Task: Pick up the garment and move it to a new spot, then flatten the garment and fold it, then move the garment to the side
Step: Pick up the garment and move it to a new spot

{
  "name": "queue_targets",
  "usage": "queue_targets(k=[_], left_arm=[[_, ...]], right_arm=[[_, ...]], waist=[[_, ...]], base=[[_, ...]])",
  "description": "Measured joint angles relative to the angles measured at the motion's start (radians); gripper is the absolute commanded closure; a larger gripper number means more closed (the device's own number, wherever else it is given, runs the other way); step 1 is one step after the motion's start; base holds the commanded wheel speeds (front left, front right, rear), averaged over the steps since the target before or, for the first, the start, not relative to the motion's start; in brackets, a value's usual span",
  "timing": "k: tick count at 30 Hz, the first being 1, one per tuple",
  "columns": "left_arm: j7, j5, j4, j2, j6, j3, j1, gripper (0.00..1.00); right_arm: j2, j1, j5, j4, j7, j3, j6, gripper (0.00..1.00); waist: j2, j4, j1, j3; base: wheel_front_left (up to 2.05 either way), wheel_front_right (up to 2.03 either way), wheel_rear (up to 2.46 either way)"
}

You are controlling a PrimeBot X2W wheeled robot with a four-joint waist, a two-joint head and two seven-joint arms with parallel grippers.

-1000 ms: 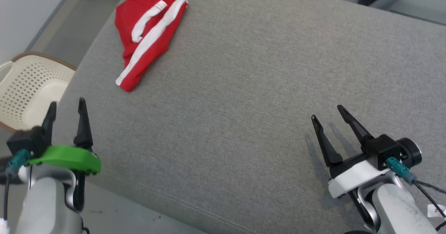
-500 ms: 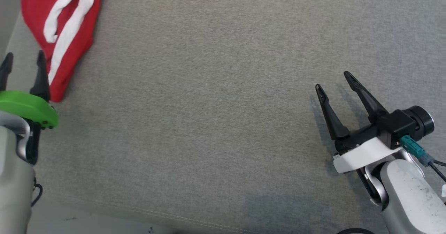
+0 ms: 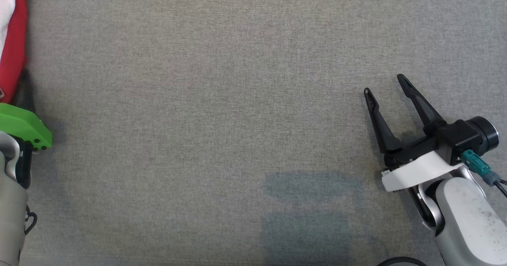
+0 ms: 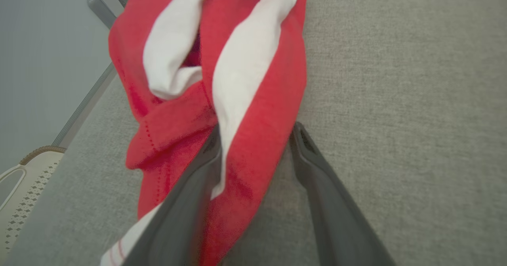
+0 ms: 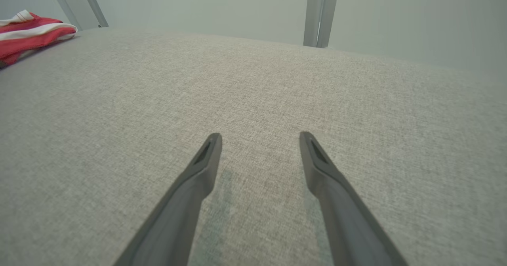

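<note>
Left gripper [image 4: 255, 133] and right gripper [image 3: 384, 84], fingers [image 5: 332, 186] apart.

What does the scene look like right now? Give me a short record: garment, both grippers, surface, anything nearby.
garment: red with white stripes, crumpled, lying near the edge of the grey fabric surface
left gripper: open, fingers straddling the garment's near end, cloth between them, not clamped
right gripper: open, empty, over bare surface, well away from the garment
nearby: cream perforated basket beyond the surface's edge
task state: garment not yet lifted, flattened or folded
</note>
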Motion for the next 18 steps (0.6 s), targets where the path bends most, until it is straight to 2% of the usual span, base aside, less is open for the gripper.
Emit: queue_targets(k=[9, 18], left_arm=[[-0.005, 0.001, 0.030, 0.021, 0.000, -0.017, -0.013, 1.00], [-0.006, 0.024, -0.172, 0.021, 0.000, -0.091, -0.010, 1.00]], right_arm=[[0.024, 0.000, 0.011, 0.022, 0.000, 0.007, 0.000, 0.00], [0.078, 0.005, 0.028, 0.057, 0.000, -0.004, 0.000, 0.00]], waist=[[0.0000, -0.019, 0.0000, -0.020], [-0.0002, -0.057, -0.0002, -0.077]], base=[[0.00, 0.00, 0.00], [0.00, 0.00, 0.00]])
